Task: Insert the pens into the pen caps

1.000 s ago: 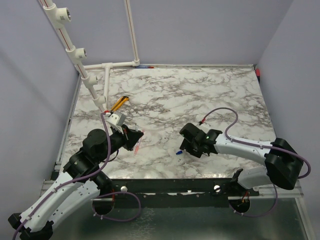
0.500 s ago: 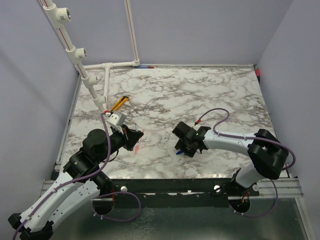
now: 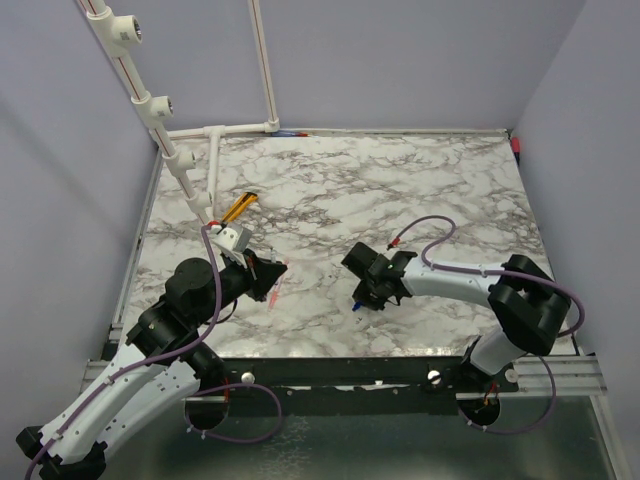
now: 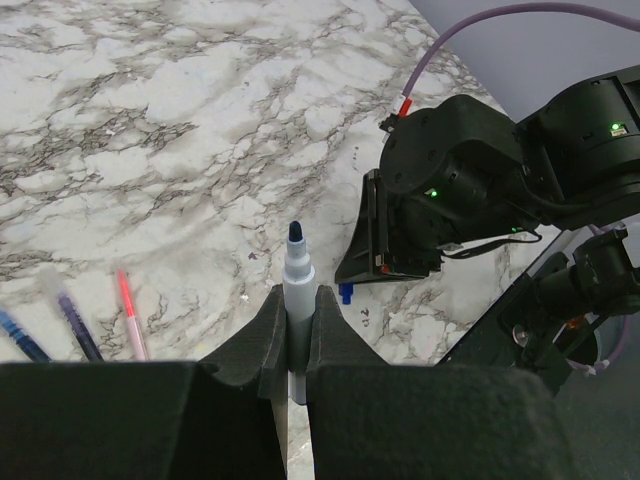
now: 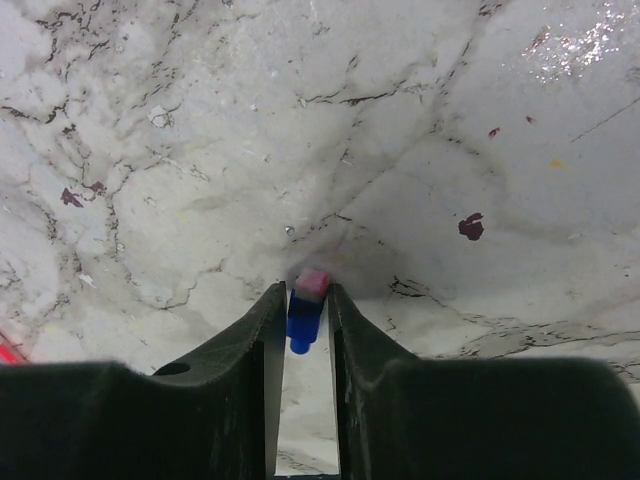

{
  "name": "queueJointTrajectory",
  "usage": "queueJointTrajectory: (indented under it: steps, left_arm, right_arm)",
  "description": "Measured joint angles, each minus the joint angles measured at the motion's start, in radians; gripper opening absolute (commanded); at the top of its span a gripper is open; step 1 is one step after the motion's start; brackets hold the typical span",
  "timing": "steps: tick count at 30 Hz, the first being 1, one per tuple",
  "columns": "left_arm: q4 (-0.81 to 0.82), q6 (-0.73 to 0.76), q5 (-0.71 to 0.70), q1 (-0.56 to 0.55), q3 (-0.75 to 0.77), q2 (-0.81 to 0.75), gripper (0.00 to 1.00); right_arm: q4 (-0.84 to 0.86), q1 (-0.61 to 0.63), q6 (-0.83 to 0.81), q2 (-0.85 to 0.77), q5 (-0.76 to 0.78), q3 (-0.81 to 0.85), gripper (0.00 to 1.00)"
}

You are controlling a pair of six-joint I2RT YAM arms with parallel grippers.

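My left gripper (image 4: 297, 302) is shut on a whitish pen (image 4: 296, 268) whose dark blue tip points up and away from the camera, toward the right arm. In the top view this gripper (image 3: 268, 271) hangs over the table's near left. My right gripper (image 5: 305, 297) is down at the marble, its fingers still closing around a small blue pen cap (image 5: 303, 315) with a pink end; the cap nearly fills the gap and still touches the table. From above, the cap (image 3: 357, 304) peeks out under the right gripper (image 3: 364, 296). A red-pink pen (image 4: 131, 325) and a dark blue pen (image 4: 78, 327) lie on the table at the left.
A yellow-and-black flat tool (image 3: 238, 207) lies at the back left beside a white pipe frame (image 3: 215, 160). Purple cables loop off both arms. A further blue stick (image 4: 20, 335) lies at the left edge of the left wrist view.
The right arm slid left over the blue cap and its jaws closed in round it. The left arm and its pen have stayed still.
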Motion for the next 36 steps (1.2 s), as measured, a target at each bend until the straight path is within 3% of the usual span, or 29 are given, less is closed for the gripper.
queueJointTrajectory:
  steps: [5,19,28,36]
  left_arm:
    - [0.000,0.000,0.000,0.000,0.000,0.003,0.00]
    - [0.000,0.000,0.001,0.000,0.000,0.023,0.00]
    - [0.011,0.002,0.070,0.000,-0.002,0.040,0.00]
    - [0.146,-0.037,0.265,0.000,-0.062,0.097,0.00]
  right_arm:
    - [-0.011,0.000,-0.040,0.019,0.002,0.020,0.01]
    - [-0.069,0.000,-0.256,0.019,0.078,0.079,0.00]
    - [-0.034,0.000,-0.472,-0.192,0.108,0.106,0.00]
    - [0.133,0.000,-0.726,-0.406,0.076,0.107,0.01]
